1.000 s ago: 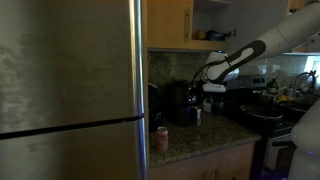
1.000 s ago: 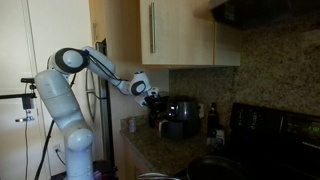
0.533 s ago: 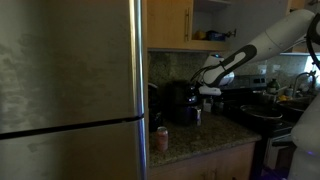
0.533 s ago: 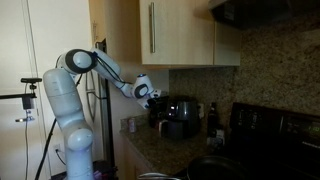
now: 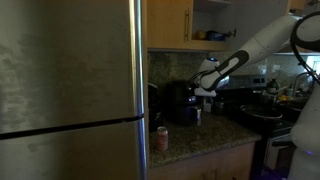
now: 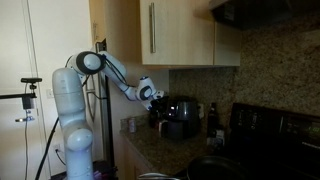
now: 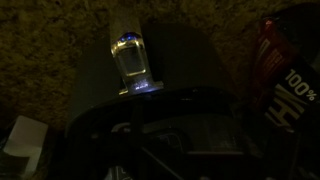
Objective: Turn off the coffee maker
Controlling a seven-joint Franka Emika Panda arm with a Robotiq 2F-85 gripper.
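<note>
— Coffee maker (image 5: 181,103)?
— On the counter (image 5: 205,135), against the back wall. Gripper (image 5: 200,93) at its upper side; open or closed cannot be told.
— Nearby?
— Red-labelled can (image 5: 162,138) in front; refrigerator (image 5: 70,90) alongside.

Distant exteriors — wrist near coffee maker (image 7: 185,65)

Coffee maker (image 5: 181,104) on counter (image 5: 205,134) beside fridge (image 5: 70,90); can (image 5: 161,138) nearer counter edge; hand (image 5: 200,91) beside maker's top
</note>
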